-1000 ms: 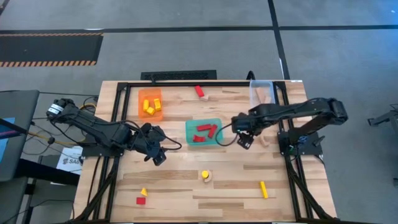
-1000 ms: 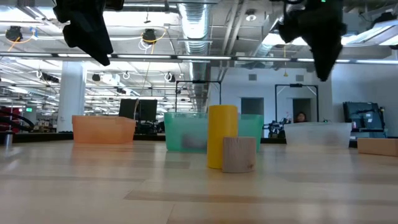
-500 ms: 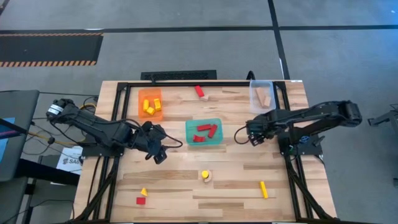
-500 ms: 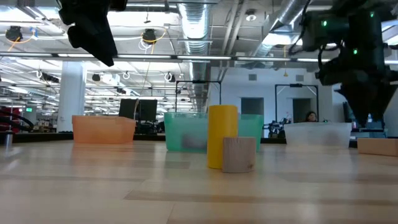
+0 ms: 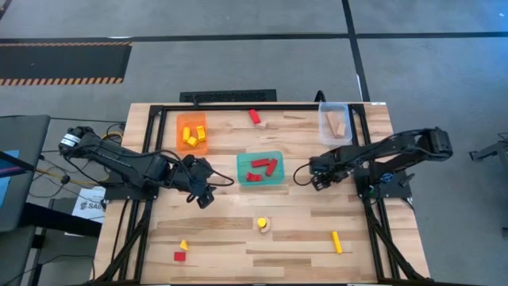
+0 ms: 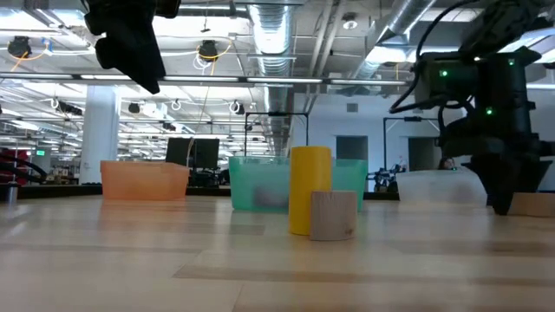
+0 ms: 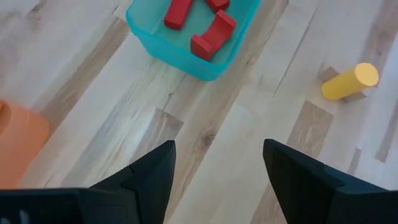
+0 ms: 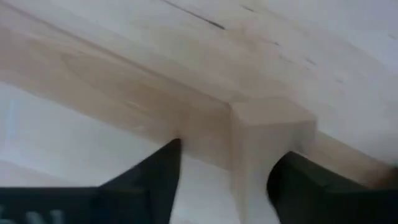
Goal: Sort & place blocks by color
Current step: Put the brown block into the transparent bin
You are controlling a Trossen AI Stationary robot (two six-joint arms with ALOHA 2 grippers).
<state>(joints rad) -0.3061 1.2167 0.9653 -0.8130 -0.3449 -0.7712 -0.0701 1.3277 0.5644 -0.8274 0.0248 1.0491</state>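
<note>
My right gripper (image 5: 317,177) points straight down at the table's right side. It is open, its fingers either side of a pale wood block (image 8: 268,144) that lies flat on the table (image 6: 534,204). My left gripper (image 5: 203,193) hangs open and holds nothing, high above the table left of the teal tray (image 5: 260,181), which holds red blocks (image 7: 210,38). The orange tray (image 5: 179,127) holds yellow blocks. The clear tray (image 5: 324,119) holds two pale blocks. A yellow cylinder (image 6: 310,199) stands beside a pale block (image 6: 333,215). My right gripper comes at the pale wood block from above. One finger (image 8: 298,186) stands close against the block's side (image 8: 292,134), and the other (image 8: 158,177) is clear of it with table showing between. Whether any finger touches the block, I cannot tell.
Loose on the table are a red block (image 5: 255,116) and a pale one (image 5: 263,125) at the far edge, a yellow bar (image 5: 336,241) near right, and a yellow wedge (image 5: 183,245) and red cube (image 5: 179,256) near left. A black frame runs along the table's edges.
My right gripper has come down from well above the table to the table top at the pale block, shifting toward the right edge and rolling about its own pointing line.
</note>
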